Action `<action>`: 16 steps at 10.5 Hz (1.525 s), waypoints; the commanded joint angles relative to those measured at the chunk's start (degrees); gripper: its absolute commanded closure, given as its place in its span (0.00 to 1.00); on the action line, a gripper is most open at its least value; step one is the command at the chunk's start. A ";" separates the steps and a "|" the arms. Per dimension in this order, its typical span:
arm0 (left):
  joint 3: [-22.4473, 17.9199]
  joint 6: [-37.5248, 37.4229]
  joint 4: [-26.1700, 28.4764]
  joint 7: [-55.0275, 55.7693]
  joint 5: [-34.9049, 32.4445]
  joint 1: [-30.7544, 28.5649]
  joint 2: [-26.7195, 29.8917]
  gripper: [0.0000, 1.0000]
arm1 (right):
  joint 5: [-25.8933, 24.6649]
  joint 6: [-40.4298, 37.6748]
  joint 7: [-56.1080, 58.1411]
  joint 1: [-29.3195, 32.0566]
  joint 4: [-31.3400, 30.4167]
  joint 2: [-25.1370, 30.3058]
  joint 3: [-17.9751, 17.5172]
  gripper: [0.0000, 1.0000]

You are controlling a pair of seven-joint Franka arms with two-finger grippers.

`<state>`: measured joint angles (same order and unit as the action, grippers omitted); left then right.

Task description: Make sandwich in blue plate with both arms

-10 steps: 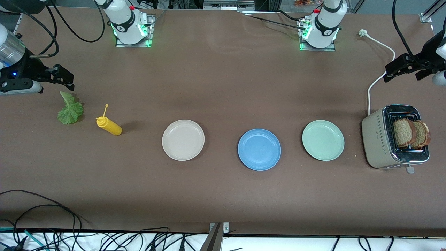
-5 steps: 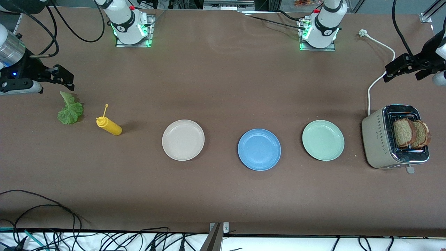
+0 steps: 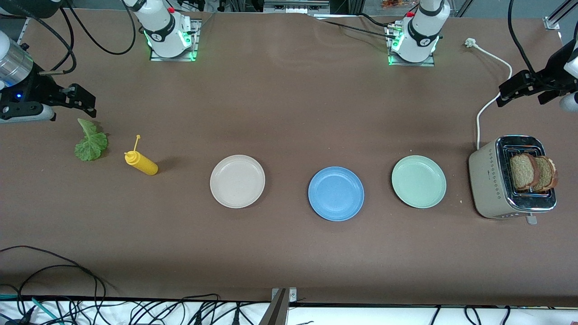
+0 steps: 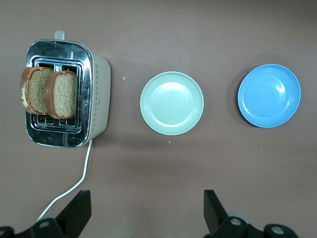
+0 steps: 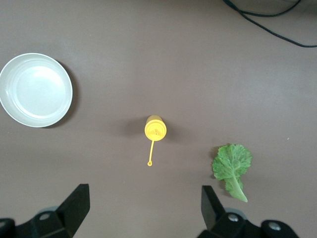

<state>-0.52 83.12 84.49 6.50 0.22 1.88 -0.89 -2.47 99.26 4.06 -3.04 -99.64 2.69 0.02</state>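
The blue plate (image 3: 336, 193) (image 4: 269, 95) sits bare mid-table, between two other plates. Two brown bread slices (image 3: 533, 172) (image 4: 49, 91) stand upright in a toaster at the left arm's end. A green lettuce leaf (image 3: 91, 142) (image 5: 232, 166) lies flat at the right arm's end. No sandwich is in view. My left gripper (image 3: 512, 90) (image 4: 147, 210) hangs open and holds nothing, over bare table by the toaster's cord. My right gripper (image 3: 83, 101) (image 5: 145, 206) hangs open with nothing in it, over the table beside the lettuce.
A cream-white plate (image 3: 237, 181) and a pale mint-green plate (image 3: 418, 181) flank the blue one. A yellow squeeze bottle (image 3: 141, 163) lies beside the lettuce. The beige toaster (image 3: 490, 185) trails a white cord (image 3: 492, 101). Black cables (image 3: 54, 271) lie at the table's front edge.
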 commanded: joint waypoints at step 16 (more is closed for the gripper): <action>-0.18 -1.12 -1.96 -1.31 -1.45 -0.21 -2.45 0.00 | 1.33 -0.03 0.24 0.40 -0.55 0.65 -0.02 0.00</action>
<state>-0.66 83.11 84.49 6.50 0.20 1.65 -2.22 -2.45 99.26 4.06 -3.04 -99.66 2.68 0.02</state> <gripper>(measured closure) 0.000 0.000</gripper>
